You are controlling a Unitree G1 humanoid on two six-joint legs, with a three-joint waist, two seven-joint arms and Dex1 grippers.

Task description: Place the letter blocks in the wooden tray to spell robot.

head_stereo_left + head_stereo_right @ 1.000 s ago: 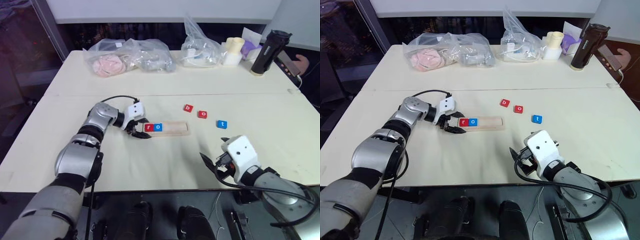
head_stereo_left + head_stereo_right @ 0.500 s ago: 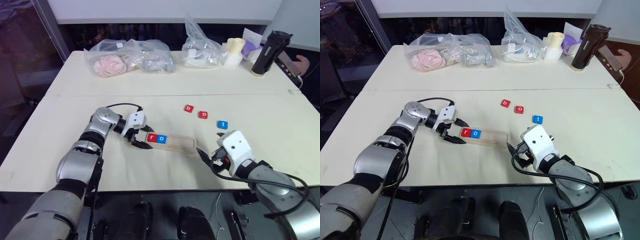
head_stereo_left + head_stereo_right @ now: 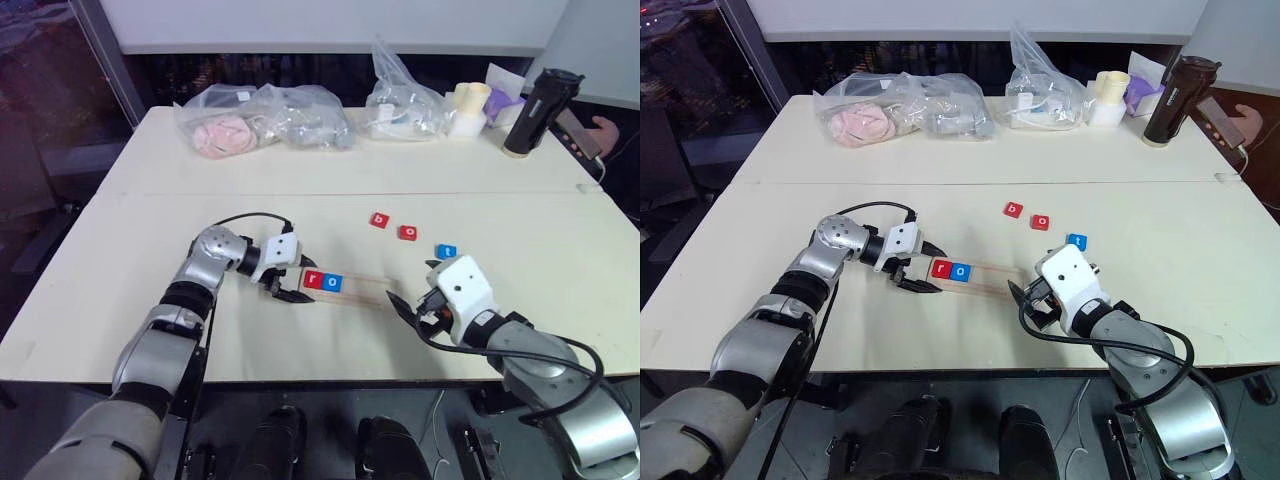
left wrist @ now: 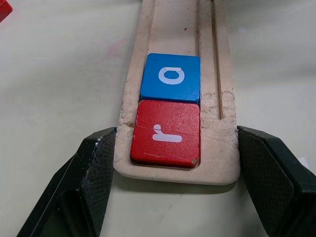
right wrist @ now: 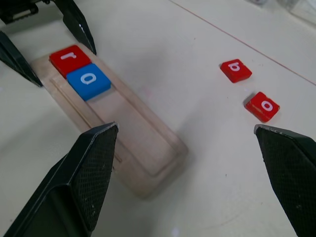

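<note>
The wooden tray [image 3: 366, 289] lies on the table with a red r block [image 3: 313, 280] and a blue o block [image 3: 333, 283] at its left end. My left gripper [image 3: 293, 280] is shut on that end, one finger [image 4: 101, 163] against each long side. Loose on the table beyond the tray are a red b block [image 3: 379, 219], a red o block [image 3: 407, 232] and a blue t block [image 3: 446, 251]. My right gripper [image 3: 414, 290] stands open just off the tray's right end, holding nothing.
Clear plastic bags [image 3: 262, 115] of items line the table's far edge. At the far right stand a white cup [image 3: 468, 106] and a black bottle [image 3: 533, 110]. A person's hand [image 3: 604, 130] shows past the far right corner.
The left gripper has dragged the tray, with r and o in it, toward me and a little right. The right gripper has moved forward to the tray's right end.
</note>
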